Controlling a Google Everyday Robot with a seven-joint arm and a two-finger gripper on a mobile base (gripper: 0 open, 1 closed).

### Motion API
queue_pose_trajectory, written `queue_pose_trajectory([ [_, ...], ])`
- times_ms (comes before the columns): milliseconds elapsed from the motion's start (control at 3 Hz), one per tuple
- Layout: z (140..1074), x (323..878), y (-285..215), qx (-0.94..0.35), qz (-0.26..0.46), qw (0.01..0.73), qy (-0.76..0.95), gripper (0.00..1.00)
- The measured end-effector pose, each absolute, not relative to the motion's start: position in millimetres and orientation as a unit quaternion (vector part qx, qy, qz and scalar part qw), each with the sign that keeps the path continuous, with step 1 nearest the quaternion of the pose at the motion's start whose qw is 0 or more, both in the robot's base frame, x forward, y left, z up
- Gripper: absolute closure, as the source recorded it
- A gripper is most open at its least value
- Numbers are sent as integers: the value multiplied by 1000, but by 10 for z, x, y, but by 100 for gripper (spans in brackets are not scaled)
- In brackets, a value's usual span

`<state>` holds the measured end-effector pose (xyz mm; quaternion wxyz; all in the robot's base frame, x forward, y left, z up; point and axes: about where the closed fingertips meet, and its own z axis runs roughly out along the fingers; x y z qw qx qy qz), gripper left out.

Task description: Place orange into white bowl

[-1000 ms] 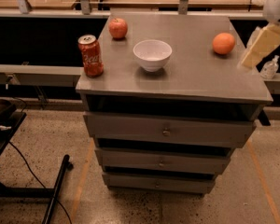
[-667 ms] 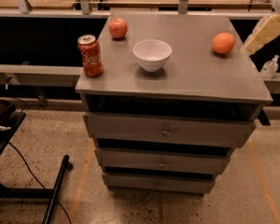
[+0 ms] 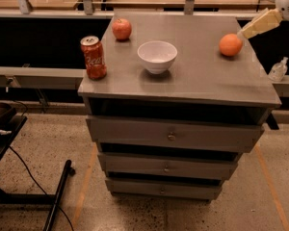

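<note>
The orange [image 3: 230, 44] sits on the grey cabinet top [image 3: 197, 81] near its right back corner. The white bowl [image 3: 157, 57] stands upright and empty in the middle of the top, well to the left of the orange. My gripper [image 3: 244, 32] reaches in from the upper right. Its cream tip is just to the right of the orange. I cannot tell whether it touches the orange. It holds nothing.
A reddish apple [image 3: 121, 29] sits at the back left of the top. A red soda can [image 3: 93, 57] stands at the left edge. A clear pump bottle [image 3: 278, 70] stands on a ledge to the right. A black stand base [image 3: 58, 196] lies on the floor at left.
My gripper has moved from beside the cabinet's right edge and swung left, so its tip now is above and just to the right of the orange. The orange, bowl, apple and can have not moved.
</note>
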<state>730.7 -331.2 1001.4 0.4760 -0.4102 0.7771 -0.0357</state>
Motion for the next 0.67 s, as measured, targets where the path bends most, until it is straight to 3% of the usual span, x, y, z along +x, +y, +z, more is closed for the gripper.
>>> queue_pose_trajectory([
  [667, 9616, 7832, -3493, -334, -6, 523, 784, 0],
])
